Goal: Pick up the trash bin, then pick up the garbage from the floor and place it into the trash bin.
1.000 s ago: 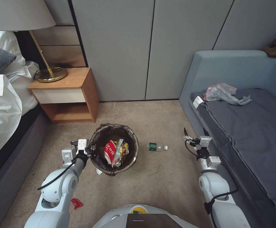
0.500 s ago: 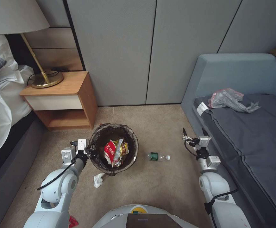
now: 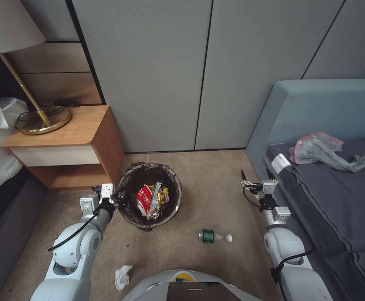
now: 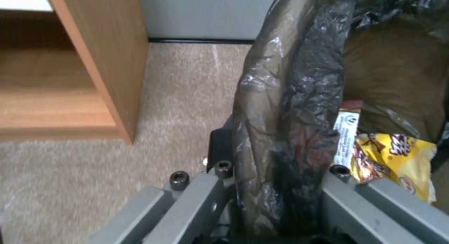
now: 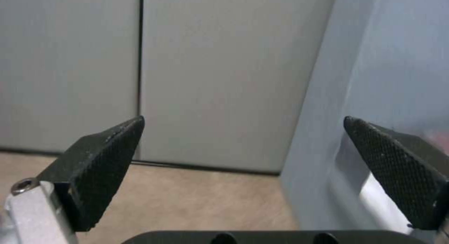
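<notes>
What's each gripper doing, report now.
Left gripper: shut on the round plastic trash bin's dark-bagged rim.
Right gripper: open, holding nothing.

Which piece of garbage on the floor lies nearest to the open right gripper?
The clear bottle with the green label, lying on its side, is nearest the right gripper; the white tissue lies by the left arm.

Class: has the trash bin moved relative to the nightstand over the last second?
Yes. The trash bin, gripped by the left gripper, now sits closer to the nightstand.
</notes>
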